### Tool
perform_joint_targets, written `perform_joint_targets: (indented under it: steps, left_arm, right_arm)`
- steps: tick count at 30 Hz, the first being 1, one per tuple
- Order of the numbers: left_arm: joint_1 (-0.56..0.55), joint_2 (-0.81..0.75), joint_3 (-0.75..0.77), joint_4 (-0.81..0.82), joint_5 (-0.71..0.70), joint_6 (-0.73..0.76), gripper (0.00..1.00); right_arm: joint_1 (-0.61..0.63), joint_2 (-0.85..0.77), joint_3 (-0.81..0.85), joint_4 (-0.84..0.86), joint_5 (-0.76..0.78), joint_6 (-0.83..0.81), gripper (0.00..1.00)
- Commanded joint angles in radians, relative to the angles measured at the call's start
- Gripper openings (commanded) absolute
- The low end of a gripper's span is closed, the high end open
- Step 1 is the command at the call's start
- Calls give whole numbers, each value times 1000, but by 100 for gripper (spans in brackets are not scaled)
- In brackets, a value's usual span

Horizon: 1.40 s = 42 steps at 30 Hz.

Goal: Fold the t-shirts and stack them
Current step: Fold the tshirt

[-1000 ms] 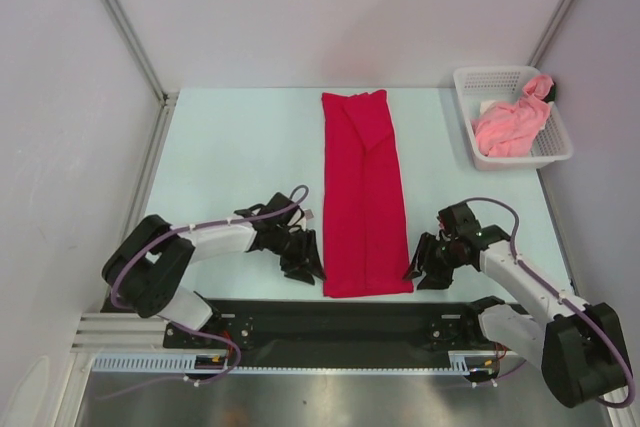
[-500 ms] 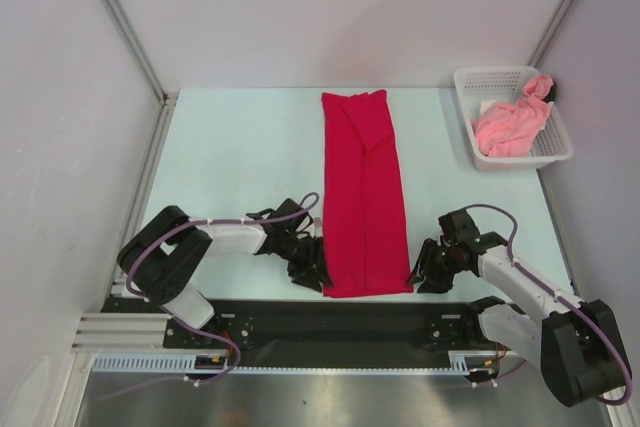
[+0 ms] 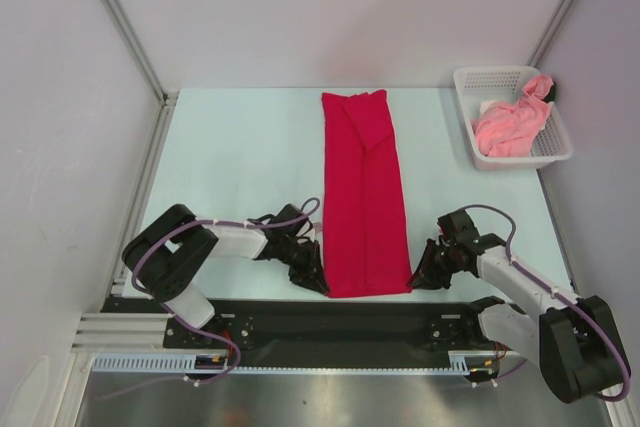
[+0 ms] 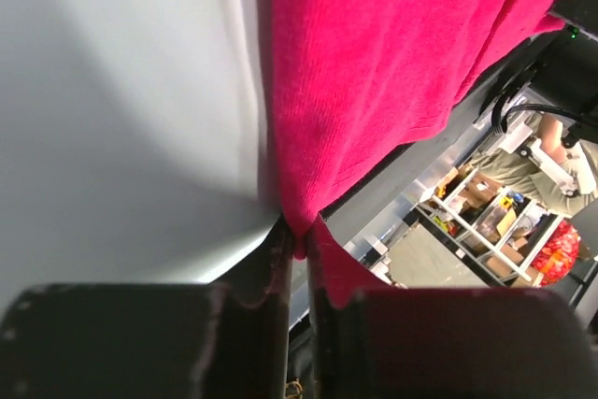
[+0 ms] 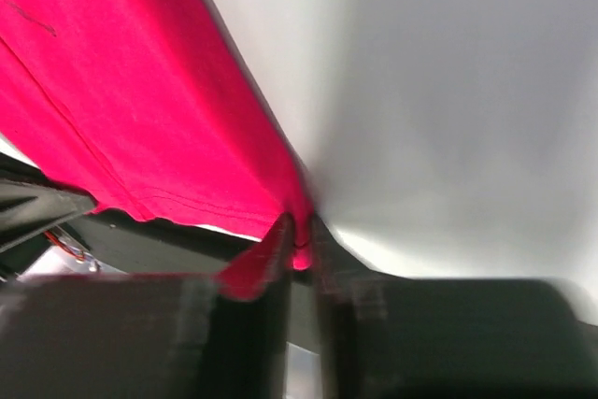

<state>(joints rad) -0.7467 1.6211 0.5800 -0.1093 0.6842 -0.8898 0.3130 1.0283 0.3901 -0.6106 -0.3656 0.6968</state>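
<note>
A crimson red t-shirt (image 3: 364, 192) lies folded into a long narrow strip down the middle of the table. My left gripper (image 3: 318, 275) is shut on its near left corner, and the cloth (image 4: 374, 72) runs pinched between the two dark fingers (image 4: 266, 287). My right gripper (image 3: 418, 275) is shut on the near right corner, with the red cloth (image 5: 140, 109) caught between its jaws. A salmon pink t-shirt (image 3: 512, 125) lies crumpled in the white basket (image 3: 468, 83) at the far right.
The basket stands at the table's back right corner. A black rail (image 3: 340, 322) runs along the near edge between the arm bases. White walls close the table at the left, back and right.
Both grippers have closed on the red t-shirt's near corners. The near hem is drawn slightly narrower.
</note>
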Motion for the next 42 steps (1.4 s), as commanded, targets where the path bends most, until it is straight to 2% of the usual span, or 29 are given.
perform_joint_targets:
  steps: [1, 2, 5, 6, 7, 11, 15, 18, 22, 27, 31, 42]
  left_arm:
    - [-8, -15, 15, -1, -66, 25, 8]
    - [-8, -23, 27, -10, -78, 32, 0]
    - [-8, -76, 107, -90, -138, 78, 0]
    - [-5, -92, 135, -131, -156, 106, 0]
    - [-2, -99, 200, -160, -179, 120, 0]
    - [62, -112, 323, -194, -239, 108, 0]
    - [180, -21, 473, -199, -259, 115, 0]
    - [251, 118, 633, -214, -235, 132, 1]
    - [309, 288, 831, -222, -192, 109, 0]
    - [363, 407, 966, -260, -190, 106, 0]
    - [388, 462, 1004, -228, -154, 75, 0]
    - [406, 563, 1080, -239, -127, 75, 0]
  right_arm:
    - [5, -11, -13, 38, -41, 9, 9]
    - [5, -13, 7, 35, -56, 4, 0]
    - [-5, -33, 78, 12, -64, -11, 0]
    - [-24, -28, 146, 6, -64, -25, 0]
    - [-37, -11, 177, 2, -68, -36, 0]
    - [-100, 209, 369, 11, -101, -115, 0]
    - [-150, 436, 599, 23, -118, -187, 0]
    - [-186, 612, 772, 31, -141, -226, 0]
    - [-219, 809, 1001, 9, -165, -256, 0]
    - [-238, 990, 1240, -31, -194, -266, 0]
    - [-241, 1085, 1326, -47, -228, -272, 0]
    - [-270, 1173, 1394, -63, -259, -286, 0]
